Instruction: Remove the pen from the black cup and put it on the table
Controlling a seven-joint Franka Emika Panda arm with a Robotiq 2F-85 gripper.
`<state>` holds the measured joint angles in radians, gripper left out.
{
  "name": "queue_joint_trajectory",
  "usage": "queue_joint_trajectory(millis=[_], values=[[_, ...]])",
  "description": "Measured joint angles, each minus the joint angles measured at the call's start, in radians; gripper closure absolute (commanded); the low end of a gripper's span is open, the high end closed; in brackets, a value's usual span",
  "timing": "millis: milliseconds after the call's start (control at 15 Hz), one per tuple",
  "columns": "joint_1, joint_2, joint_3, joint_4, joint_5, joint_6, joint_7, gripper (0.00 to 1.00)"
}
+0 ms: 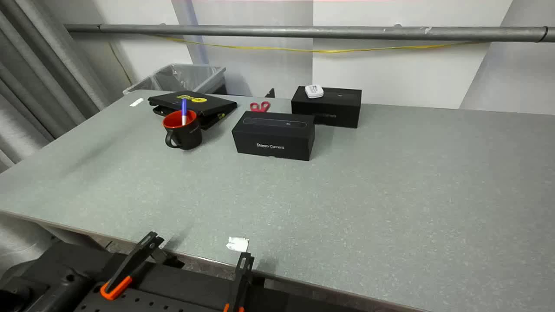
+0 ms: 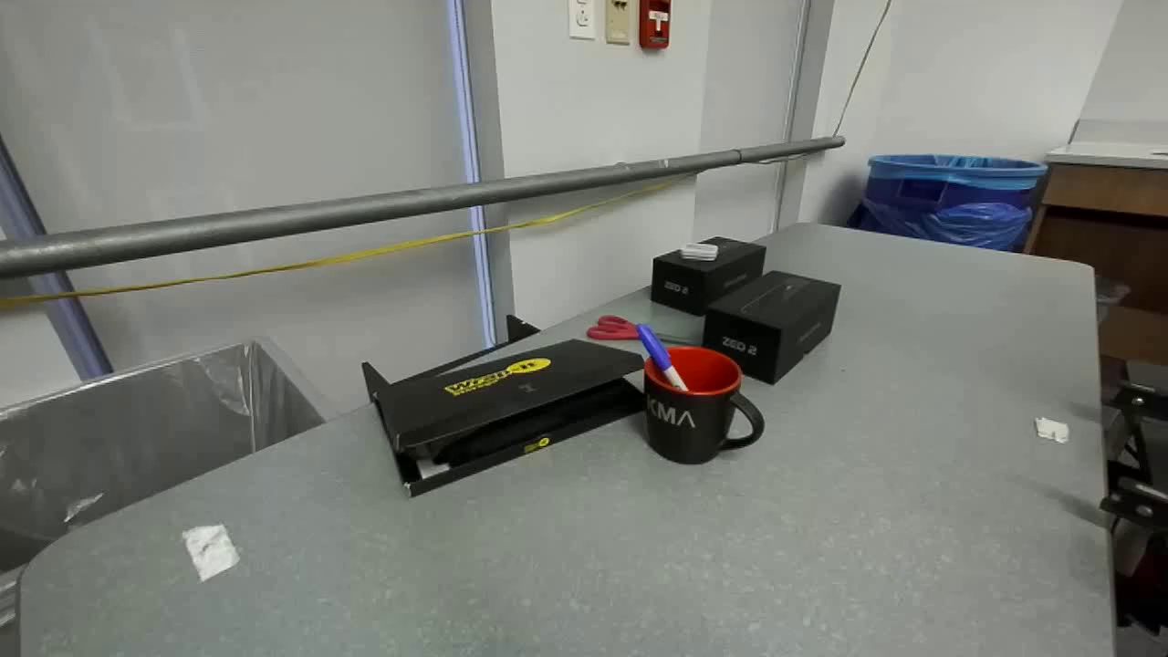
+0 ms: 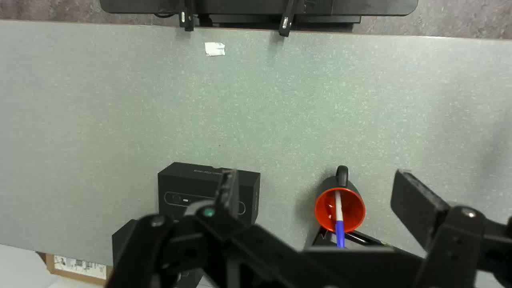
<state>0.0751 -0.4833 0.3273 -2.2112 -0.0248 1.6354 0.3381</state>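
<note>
Toward the wall-side edge of the surface [image 1: 390, 208], near the corner by the grey bin [image 1: 217, 76], the pen [image 2: 661, 356] leans inside the black cup [image 2: 695, 427], its blue end sticking out. Red-handled scissors [image 1: 259, 109] lie closer to that edge. The hand [image 3: 318, 188] has its fingers spread wide.
</note>
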Motion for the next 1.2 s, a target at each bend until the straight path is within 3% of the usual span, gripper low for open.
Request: queue_joint_trajectory(millis=[467,667,933,1200], values=[[0.002,0.001,-0.001,0.000,-0.006,0.004,-0.006,0.00],[0.007,0.043,0.000,-0.024,-0.059,0.147,-0.043,0.00],[0.009,0.224,-0.007,-0.053,-0.081,0.387,-0.073,0.00],[0.016,0.379,-0.022,-0.015,-0.086,0.459,-0.083,0.00]])
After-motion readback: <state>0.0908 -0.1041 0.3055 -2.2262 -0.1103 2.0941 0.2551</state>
